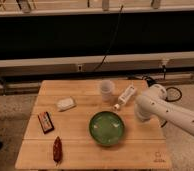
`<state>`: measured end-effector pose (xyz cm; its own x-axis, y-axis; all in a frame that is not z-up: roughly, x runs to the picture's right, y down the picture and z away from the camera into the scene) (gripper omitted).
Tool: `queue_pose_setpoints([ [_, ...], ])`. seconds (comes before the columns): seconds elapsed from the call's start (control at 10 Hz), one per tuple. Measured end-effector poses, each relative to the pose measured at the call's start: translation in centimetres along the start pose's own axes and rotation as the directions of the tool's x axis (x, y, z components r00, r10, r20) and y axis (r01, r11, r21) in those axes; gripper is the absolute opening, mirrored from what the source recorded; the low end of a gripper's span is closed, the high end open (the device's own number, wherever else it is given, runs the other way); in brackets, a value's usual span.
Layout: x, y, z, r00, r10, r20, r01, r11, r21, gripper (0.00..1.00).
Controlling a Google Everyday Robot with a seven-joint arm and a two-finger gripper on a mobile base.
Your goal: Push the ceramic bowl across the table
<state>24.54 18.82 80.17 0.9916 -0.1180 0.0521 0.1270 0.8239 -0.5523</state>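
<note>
On the table (80, 142), far left, a dark flat packet (46, 122) lies askew, with a reddish-brown strip (57, 150) nearer the front edge. A pale pad (66, 103) lies further back. The bowl (106, 128) (green, glossy, paler inside) sits right of centre toward the front, touching nothing. Behind it stands a white cup (107, 88), and just right of that a white tube (126, 95) lies slanted. The white arm (170, 114) reaches in from the right. Its gripper (141, 114) is just right of the bowl's rim, and it is nearly shut and still closing, but I cannot tell if it is holding anything.
</note>
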Motion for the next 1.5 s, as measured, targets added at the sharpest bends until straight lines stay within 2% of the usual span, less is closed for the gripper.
queue_pose_setpoints([
  [0.1, -0.1, -0.1, 0.3, 1.0, -0.005, 0.002, 0.005, 1.0, -0.003, 0.04],
  [0.9, -4.2, -0.6, 1.8, 0.994, -0.109, 0.004, 0.109, 0.993, -0.05, 0.04],
  [1.1, -6.0, -0.8, 1.9, 0.991, -0.135, 0.007, 0.136, 0.989, -0.06, 0.04],
  [1.2, -8.2, -1.2, 2.1, 0.984, -0.177, 0.008, 0.177, 0.982, -0.072, 0.04],
  [1.5, -10.4, -1.5, 2.1, 0.976, -0.218, 0.011, 0.218, 0.972, -0.084, 0.04],
])
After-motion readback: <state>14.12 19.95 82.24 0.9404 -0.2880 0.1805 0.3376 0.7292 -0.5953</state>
